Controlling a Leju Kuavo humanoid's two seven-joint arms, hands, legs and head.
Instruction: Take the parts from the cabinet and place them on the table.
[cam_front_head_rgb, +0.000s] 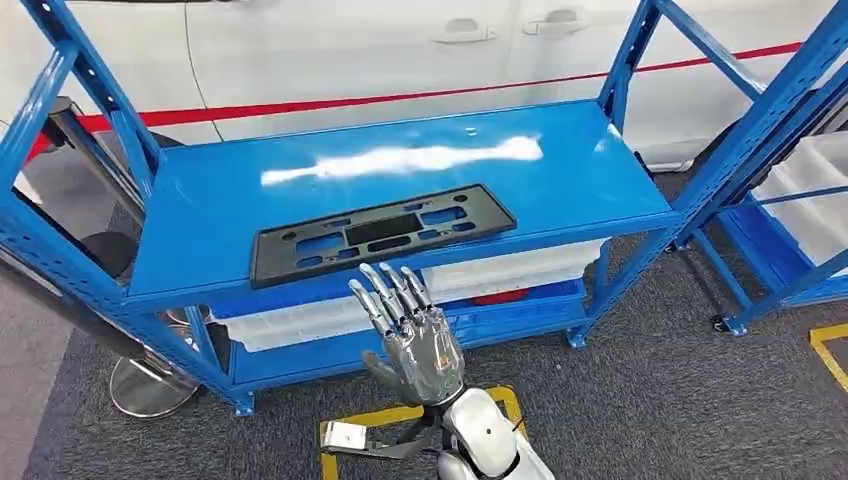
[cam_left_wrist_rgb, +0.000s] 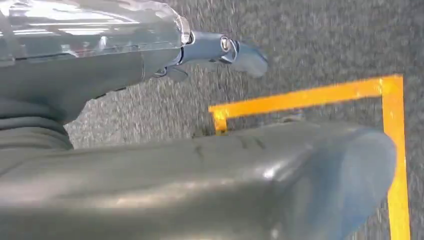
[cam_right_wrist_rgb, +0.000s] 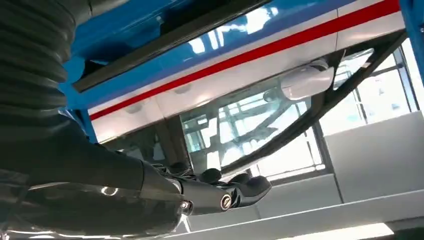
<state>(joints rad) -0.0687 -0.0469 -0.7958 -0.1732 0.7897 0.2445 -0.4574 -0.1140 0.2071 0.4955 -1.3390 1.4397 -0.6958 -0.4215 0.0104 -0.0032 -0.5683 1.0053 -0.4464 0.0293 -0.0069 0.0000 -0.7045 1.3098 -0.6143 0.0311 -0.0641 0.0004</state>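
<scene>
Head view: a flat black plastic part with rectangular cut-outs lies on the glossy blue metal shelf, near its front edge. The silver right hand hovers just before it, fingers spread, released.

Left wrist view: the left hand hangs over speckled grey carpet, holding nothing, fingers apart.

right hand: silver, glossy metal fingers, mirror-like back plate, dark grey thumb, mounted on a rounded white wrist shell. seen from its wrist: black ribbed cover, dark fingers, small round screw. left hand: clear glossy casing, blue-grey finger with screw, thick grey thumb.
</scene>
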